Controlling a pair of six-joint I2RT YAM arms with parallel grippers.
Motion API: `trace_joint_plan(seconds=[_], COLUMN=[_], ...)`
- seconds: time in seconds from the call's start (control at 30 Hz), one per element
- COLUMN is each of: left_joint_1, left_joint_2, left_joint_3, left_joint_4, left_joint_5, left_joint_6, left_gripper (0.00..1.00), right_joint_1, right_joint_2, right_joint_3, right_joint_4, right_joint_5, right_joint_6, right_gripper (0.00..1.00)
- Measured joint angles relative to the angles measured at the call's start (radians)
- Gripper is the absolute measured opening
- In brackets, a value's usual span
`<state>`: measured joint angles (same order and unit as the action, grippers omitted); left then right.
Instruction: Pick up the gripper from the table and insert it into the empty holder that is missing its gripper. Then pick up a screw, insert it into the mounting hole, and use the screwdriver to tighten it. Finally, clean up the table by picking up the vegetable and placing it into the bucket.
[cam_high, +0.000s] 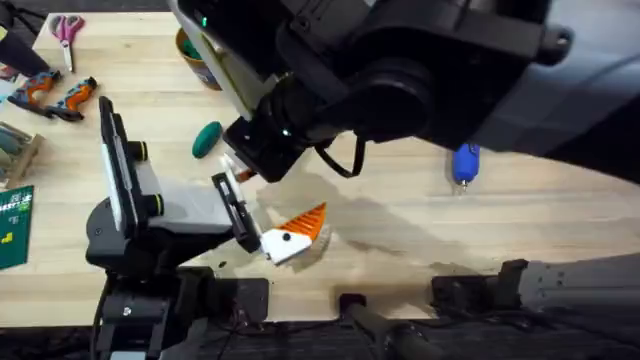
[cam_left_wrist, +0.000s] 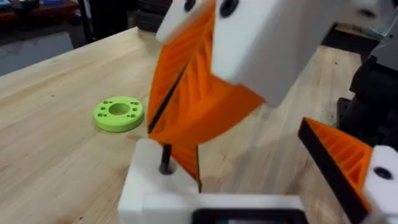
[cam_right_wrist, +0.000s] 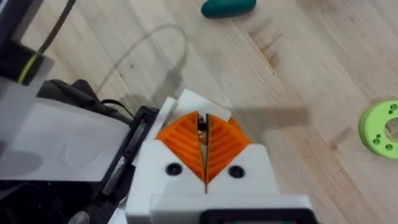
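The right arm reaches across the middle of the counter (cam_high: 400, 230) and hangs over the left arm's pincer (cam_left_wrist: 249, 171). The right pincer (cam_right_wrist: 205, 149) has its two orange ribbed pads (cam_right_wrist: 180, 140) pressed together, and they pinch a small dark part (cam_right_wrist: 202, 124) at their tips. It is perhaps a screw, but the view is too poor to be sure. In the left wrist view this dark part stands just at the top of the holder (cam_left_wrist: 146, 183), the plain white block, and seems to touch it. The left pincer is spread, with the holder on one side and a white finger with an orange wedge (cam_left_wrist: 345, 158) on the other.

The vegetable (cam_high: 207, 138) lies on the counter near the right pincer. The bucket (cam_high: 192, 48) stands at the far edge, partly hidden by the right arm. The screwdriver (cam_high: 466, 163) lies well apart, on the right side. A lime-green disc (cam_left_wrist: 118, 114) lies flat on the counter near the holder.
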<state>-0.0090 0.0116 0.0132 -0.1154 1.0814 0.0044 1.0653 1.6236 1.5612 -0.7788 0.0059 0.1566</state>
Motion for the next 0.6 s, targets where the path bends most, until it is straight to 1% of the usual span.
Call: trace_joint_plan(seconds=[0.6], left_joint_1=[0.0], left_joint_2=[0.0], left_joint_3=[0.0], left_joint_4=[0.0], left_joint_5=[0.0], left_joint_6=[0.004], left_gripper=[0.987], right_joint_1=[0.0], right_joint_2=[0.0], right_joint_3=[0.007], right_joint_4=[-0.011], right_joint_5=[0.0], right_joint_6=[0.0], right_gripper=[0.007])
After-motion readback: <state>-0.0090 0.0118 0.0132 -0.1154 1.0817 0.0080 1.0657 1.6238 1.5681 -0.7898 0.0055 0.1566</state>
